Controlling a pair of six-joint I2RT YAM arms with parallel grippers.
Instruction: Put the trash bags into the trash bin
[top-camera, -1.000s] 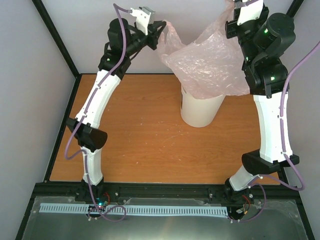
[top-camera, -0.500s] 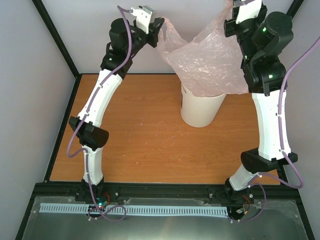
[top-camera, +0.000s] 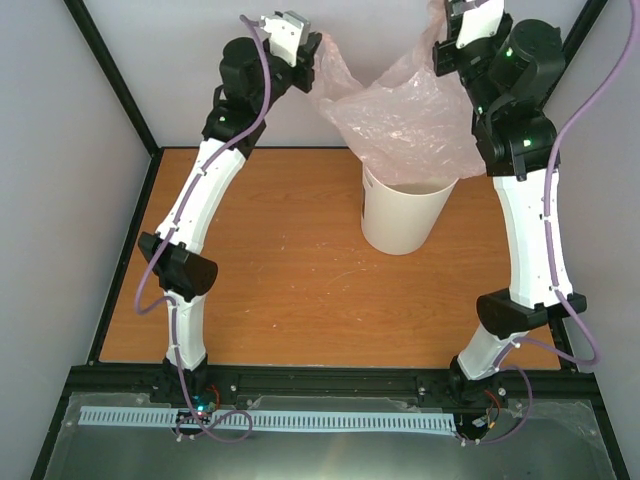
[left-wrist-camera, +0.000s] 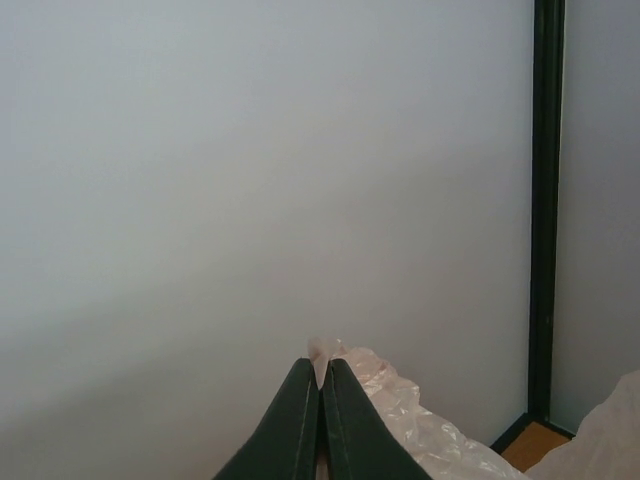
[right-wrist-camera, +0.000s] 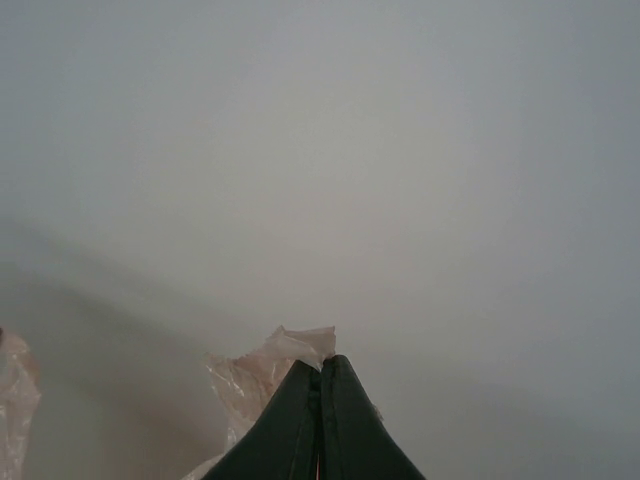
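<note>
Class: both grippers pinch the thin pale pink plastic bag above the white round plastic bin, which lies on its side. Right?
No. The top external view shows the white round plastic bin standing upright on the wooden table. The left gripper and right gripper do pinch the thin pale pink plastic bag above it.

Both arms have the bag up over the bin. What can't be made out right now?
- Bin's inside: top view, the trash bag hangs over most of the trash bin mouth.
- Bin in both wrist views: out of frame; they show the left gripper and right gripper pinching plastic.
- Bag's right-held corner: top view, cut off by the upper edge.
</note>
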